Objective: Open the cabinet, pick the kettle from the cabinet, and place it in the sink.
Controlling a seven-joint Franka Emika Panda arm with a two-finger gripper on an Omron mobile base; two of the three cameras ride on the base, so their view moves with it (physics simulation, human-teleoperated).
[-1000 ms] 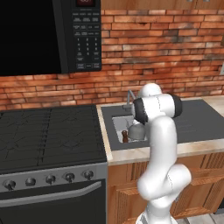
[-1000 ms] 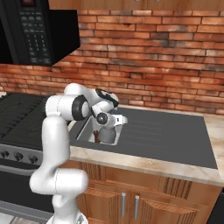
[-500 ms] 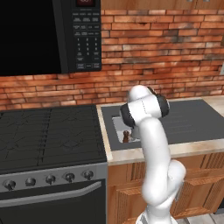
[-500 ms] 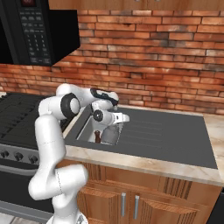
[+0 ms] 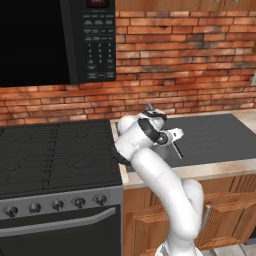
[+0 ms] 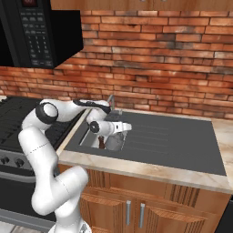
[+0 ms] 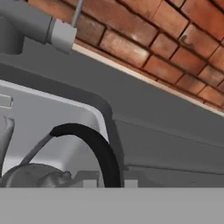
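CHANGE: white arm has swung lower over the small light grey sink [image 6: 93, 136] | KETTLE: small rounded grey metal kettle [image 7: 37, 175] with black arched handle sits inside this sink | GRIPPER [image 6: 101, 142]: jaws narrowed, clamped on the handle | MEANING: placing almost done, release remains

Kitchen: stovetop [image 5: 55, 155], microwave [image 5: 55, 40], sink [image 6: 119, 142], brick wall [image 6: 173, 63].

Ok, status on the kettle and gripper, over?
Gripper shut on kettle handle. Kettle down in sink basin. Faucet close by, no contact seen.
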